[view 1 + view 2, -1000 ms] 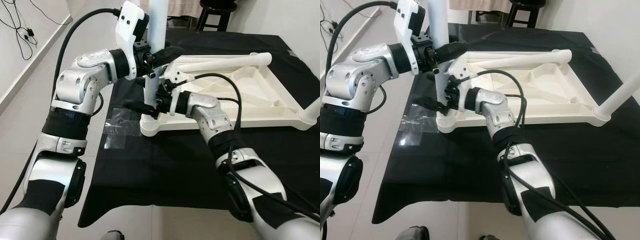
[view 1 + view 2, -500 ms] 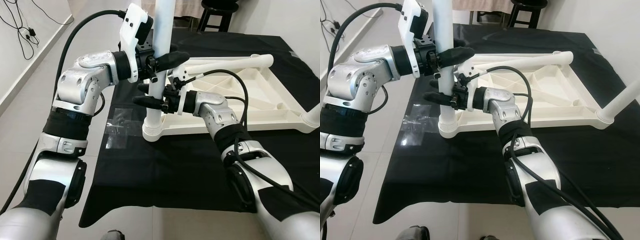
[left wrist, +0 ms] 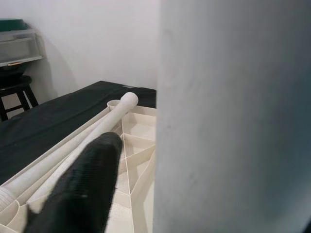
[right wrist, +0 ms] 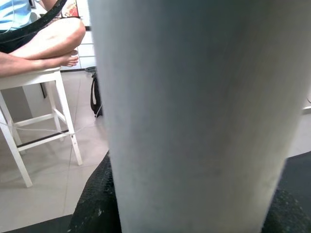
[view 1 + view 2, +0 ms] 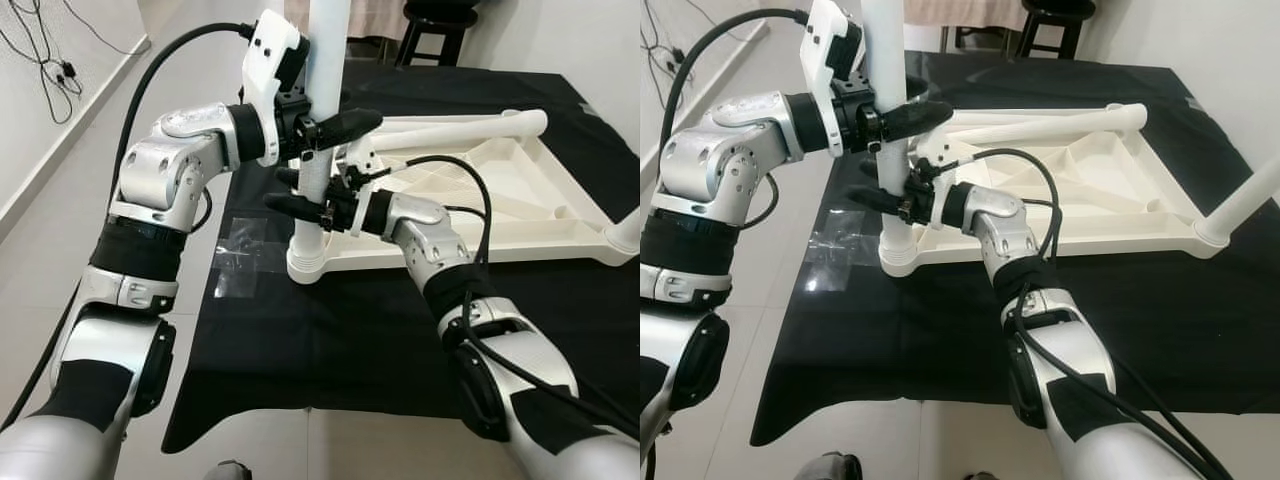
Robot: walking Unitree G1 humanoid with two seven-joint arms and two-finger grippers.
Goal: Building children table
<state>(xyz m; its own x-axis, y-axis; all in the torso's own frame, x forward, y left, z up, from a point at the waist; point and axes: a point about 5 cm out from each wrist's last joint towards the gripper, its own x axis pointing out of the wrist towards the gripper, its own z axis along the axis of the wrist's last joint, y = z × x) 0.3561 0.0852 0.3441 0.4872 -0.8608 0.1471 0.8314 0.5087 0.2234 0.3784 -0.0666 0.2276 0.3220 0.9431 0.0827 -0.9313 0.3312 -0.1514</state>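
Observation:
The white table top [image 5: 520, 200] lies upside down on a black cloth. A white leg [image 5: 318, 150] stands upright in its near left corner socket [image 5: 308, 268]. My left gripper [image 5: 332, 125] is shut on this leg high up, one black finger [image 3: 82, 189] lying alongside it. My right gripper [image 5: 290, 190] is shut on the same leg lower down, a little above the socket, with a finger on each side. A second leg [image 5: 460, 125] lies loose across the table top. A third leg [image 5: 1250, 195] stands in the right corner.
The black cloth [image 5: 330, 340] covers a raised work table under the table top. A dark stool [image 5: 440, 20] stands behind it. A clear plastic patch [image 5: 235, 265] lies at the cloth's left edge. A person sits on a white stool [image 4: 34, 77] nearby. Cables [image 5: 40, 50] hang on the left wall.
My right gripper keeps about the same hold low on the leg. My left gripper keeps its high grip. The view has shifted a little.

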